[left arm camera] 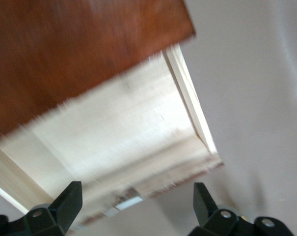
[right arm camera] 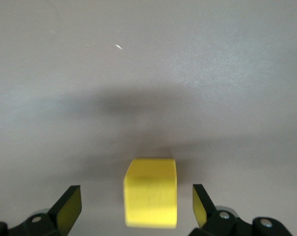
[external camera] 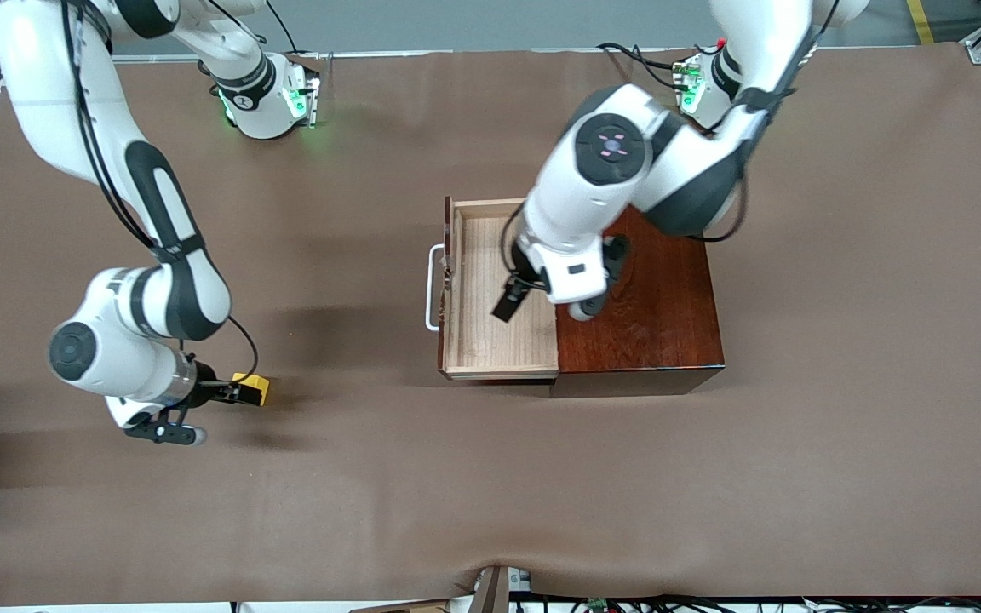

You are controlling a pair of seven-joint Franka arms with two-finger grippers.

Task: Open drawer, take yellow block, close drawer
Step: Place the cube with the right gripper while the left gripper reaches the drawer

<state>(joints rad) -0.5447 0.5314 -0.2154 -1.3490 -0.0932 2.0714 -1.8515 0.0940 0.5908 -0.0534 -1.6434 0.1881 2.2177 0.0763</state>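
Observation:
The yellow block (external camera: 253, 389) lies on the brown table cover toward the right arm's end, nearer to the front camera than the drawer. My right gripper (external camera: 233, 392) is above it and open. In the right wrist view the yellow block (right arm camera: 151, 192) sits between the fingers (right arm camera: 68, 203) with a gap on each side. The drawer (external camera: 490, 294) is pulled out of the mahogany box (external camera: 656, 315), its pale wood inside bare and its white handle (external camera: 433, 288) facing the right arm's end. My left gripper (external camera: 514, 294) hangs open over the drawer (left arm camera: 123, 132).
Both arm bases (external camera: 269, 94) stand at the table edge farthest from the front camera. Cables and a small fitting (external camera: 499, 587) sit at the edge nearest that camera. Bare brown cover (external camera: 490, 477) stretches between the box and that edge.

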